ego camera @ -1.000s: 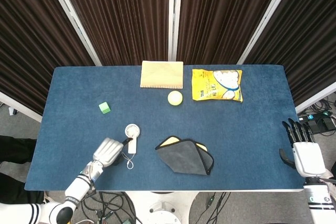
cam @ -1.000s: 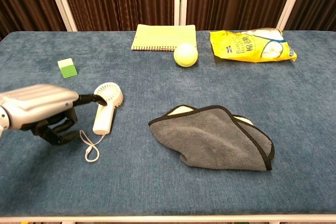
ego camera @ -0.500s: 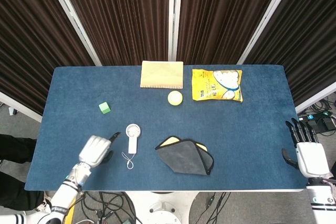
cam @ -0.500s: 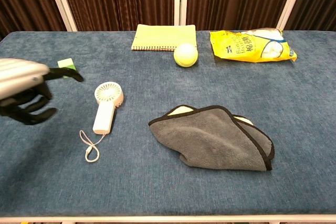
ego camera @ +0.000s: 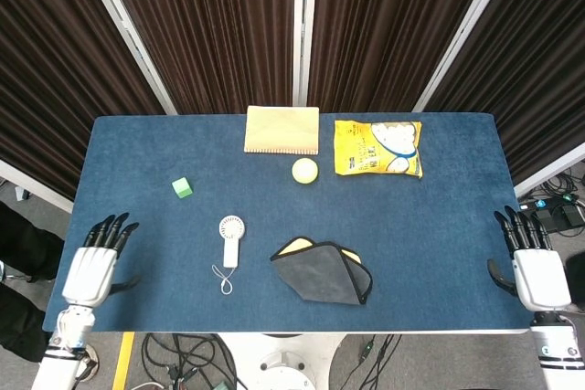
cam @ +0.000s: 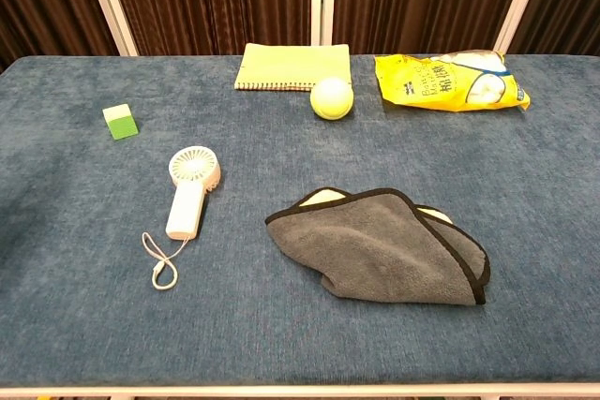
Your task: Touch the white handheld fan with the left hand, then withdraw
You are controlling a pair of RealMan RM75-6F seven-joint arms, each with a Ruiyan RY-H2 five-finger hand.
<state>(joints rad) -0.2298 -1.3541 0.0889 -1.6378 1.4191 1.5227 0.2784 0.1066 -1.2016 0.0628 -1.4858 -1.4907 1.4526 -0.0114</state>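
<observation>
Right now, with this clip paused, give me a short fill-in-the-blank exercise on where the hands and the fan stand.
1. The left hand sits at the table's ____ edge, apart from the white handheld fan.
2. The fan's wrist cord trails toward the ____ edge of the table.
3. The right hand holds ____, fingers spread.
4. The yellow ball lies just in front of the ____.

Missing words: left; near; nothing; notebook

Blue-covered table [ego camera: 457, 226] stands before dark brown pleated curtains [ego camera: 210, 25] with white posts [ego camera: 300, 29]; grey floor [ego camera: 27, 212], cables [ego camera: 183, 363] beneath.
</observation>
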